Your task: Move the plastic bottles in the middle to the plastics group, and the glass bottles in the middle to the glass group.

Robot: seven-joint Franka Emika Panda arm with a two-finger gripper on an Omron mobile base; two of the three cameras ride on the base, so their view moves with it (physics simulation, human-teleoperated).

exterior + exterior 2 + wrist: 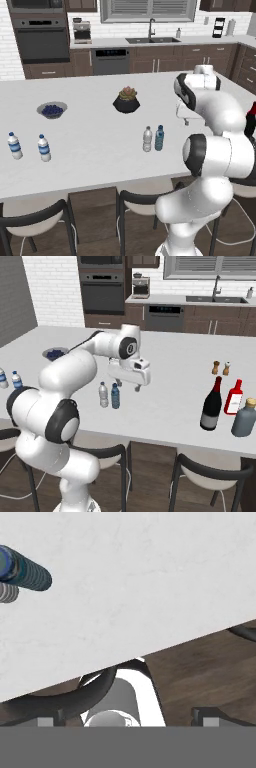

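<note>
White kitchen island runs across both base views, dark cabinets, oven and sink behind; stools tucked under its near edge; arm reaches out over the middle of the top, gripper hanging above bare counter, nothing between its jaws, which stand wide apart; fingertips small and hard to make out in the base views; grey-white bottle and teal bottle stand upright, touching or nearly so, just beside and below the gripper; in the hand view the teal bottle shows foreshortened from above at the left edge, grey one cut off by the frame; two blue-labelled water bottles stand well apart to the far left, near a bowl of blueberries; dark wine bottle stands far right beside red bottle and a grey bottle, the last clipped by the frame edge; potted succulent mid-counter; in the left base view the frame edge cuts off most of the right-hand bottles.
</note>
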